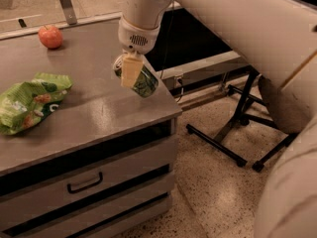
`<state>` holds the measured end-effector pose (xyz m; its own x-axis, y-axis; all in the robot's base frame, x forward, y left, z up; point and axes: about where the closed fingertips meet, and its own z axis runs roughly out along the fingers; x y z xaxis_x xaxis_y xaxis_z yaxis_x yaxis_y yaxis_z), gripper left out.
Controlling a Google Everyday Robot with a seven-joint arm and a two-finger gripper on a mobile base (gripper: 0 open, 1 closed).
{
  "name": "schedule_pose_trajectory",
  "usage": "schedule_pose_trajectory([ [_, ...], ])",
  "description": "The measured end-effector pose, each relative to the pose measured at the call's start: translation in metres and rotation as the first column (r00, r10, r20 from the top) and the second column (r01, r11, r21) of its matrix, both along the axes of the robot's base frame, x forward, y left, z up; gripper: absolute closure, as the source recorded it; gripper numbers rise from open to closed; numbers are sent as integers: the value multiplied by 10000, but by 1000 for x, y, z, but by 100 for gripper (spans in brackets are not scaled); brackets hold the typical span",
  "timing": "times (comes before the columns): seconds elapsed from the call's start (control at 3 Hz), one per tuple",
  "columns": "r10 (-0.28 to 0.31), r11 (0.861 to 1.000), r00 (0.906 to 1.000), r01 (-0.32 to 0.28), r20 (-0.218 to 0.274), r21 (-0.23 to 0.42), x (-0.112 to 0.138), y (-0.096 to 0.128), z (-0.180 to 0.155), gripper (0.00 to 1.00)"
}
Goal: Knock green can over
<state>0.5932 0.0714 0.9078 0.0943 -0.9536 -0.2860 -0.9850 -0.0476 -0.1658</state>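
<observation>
Grey worktop (94, 108) over a drawer unit, carrying fruit, a snack bag and a can.

A red apple (50, 36) sits near the worktop's far left corner, well apart from the rest. A crumpled green snack bag (29, 102) lies flat at the left side, towards the front. The green can (146, 83) is tilted near the right edge, its top leaning to the left; whether its base touches the surface cannot be told. The hand (131, 71) hangs over that same right edge, right against the can.
</observation>
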Motion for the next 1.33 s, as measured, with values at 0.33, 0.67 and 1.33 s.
schedule_pose_trajectory([
  [0.33, 11, 9999, 10000, -11, -40, 133, 0, 0, -2, 38],
  [0.67, 68, 9997, 9992, -58, -400, 254, 7, 4, -22, 15],
  [1.33, 92, 9996, 9987, -79, -500, 263, 9, 5, -28, 0],
])
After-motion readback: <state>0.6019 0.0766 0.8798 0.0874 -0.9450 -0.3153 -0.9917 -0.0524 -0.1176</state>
